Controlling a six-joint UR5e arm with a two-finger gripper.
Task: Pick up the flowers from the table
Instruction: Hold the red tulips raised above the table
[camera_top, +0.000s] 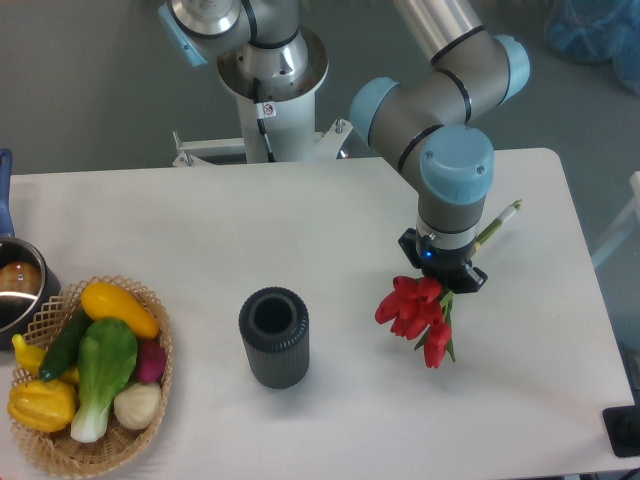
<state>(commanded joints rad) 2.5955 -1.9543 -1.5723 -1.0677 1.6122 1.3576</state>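
Flowers (418, 312) sit at the bench's (200, 220) 3 o'clock side, stem tip poking out toward 1 o'clock. Gripper (442, 277) is directly over the stems; jaws hidden, closure can't be told. Step looks like grasp/lift. Next: raise straight up.

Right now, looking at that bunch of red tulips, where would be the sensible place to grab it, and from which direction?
By the stems, from straight above. The flowers show slanted against the table, red heads at the near end, thin pale stems running up-right to a tip past the arm. The stems are narrow and firm-looking; the blooms would likely crush. The tool is directly over that stem section now, though whether it has closed on it can't be told.
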